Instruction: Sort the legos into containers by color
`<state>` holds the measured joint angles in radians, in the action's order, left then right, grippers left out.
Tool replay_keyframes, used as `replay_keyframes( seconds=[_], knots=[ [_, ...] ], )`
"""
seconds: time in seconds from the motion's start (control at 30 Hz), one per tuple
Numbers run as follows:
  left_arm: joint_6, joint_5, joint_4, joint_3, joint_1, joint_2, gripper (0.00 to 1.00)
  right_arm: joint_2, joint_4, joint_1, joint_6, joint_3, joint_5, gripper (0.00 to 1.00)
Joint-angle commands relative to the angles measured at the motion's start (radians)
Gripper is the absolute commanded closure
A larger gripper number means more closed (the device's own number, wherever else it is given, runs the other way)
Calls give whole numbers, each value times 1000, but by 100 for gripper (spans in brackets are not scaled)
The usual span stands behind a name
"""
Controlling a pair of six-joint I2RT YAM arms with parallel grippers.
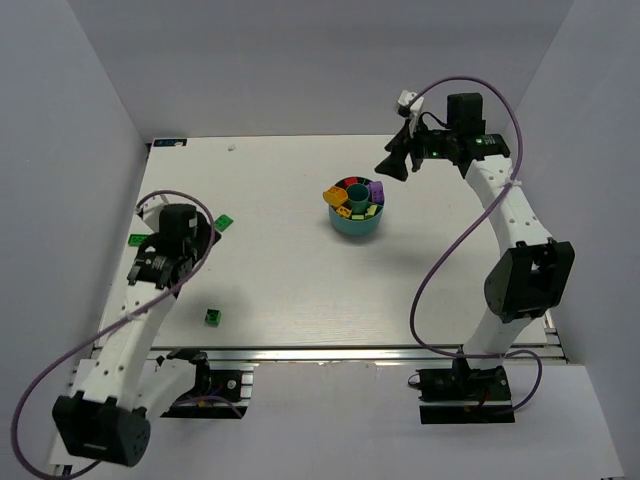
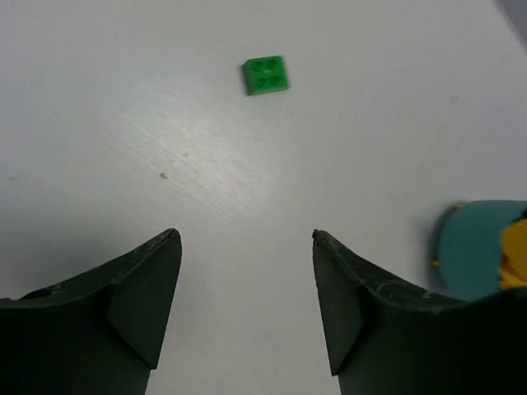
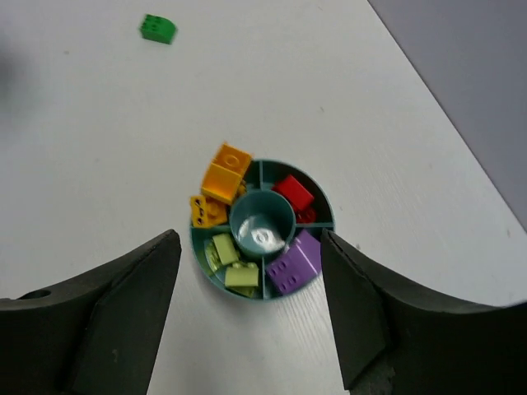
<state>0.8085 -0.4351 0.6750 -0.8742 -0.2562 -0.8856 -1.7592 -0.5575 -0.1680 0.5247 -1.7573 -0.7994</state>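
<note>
I see bright, even light on the desk (image 1: 300,200), glare along its near edge (shadows stay soft).

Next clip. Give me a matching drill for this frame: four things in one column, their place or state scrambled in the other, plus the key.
Column one:
1. red brick
2. green brick
3. centre well
4. left hand

Column two:
A. jaws apart, nothing between them
B. holds no brick
C. loose on the table
D. in a wedge of the teal dish

Pairs: 1-D, 2-C, 3-B, 4-A.
</note>
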Motion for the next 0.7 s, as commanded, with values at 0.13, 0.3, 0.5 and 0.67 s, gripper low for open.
replay_keyframes(
  seconds=[0.13, 0.3, 0.5, 0.67],
  knots=[
    [-69, 367, 138, -45, 363, -214, 57, -13, 47, -91, 103, 76, -184, 52],
    [58, 420, 22, -40, 578, -349, 28, -17, 154, -111, 5, 113, -153, 40],
    [138, 302, -2, -205, 627, -600, 16, -39, 208, -110, -69, 119, -104, 32],
    [136, 220, -9, -316, 640, -737, 15, -52, 232, -110, -84, 117, -100, 30]
  ],
)
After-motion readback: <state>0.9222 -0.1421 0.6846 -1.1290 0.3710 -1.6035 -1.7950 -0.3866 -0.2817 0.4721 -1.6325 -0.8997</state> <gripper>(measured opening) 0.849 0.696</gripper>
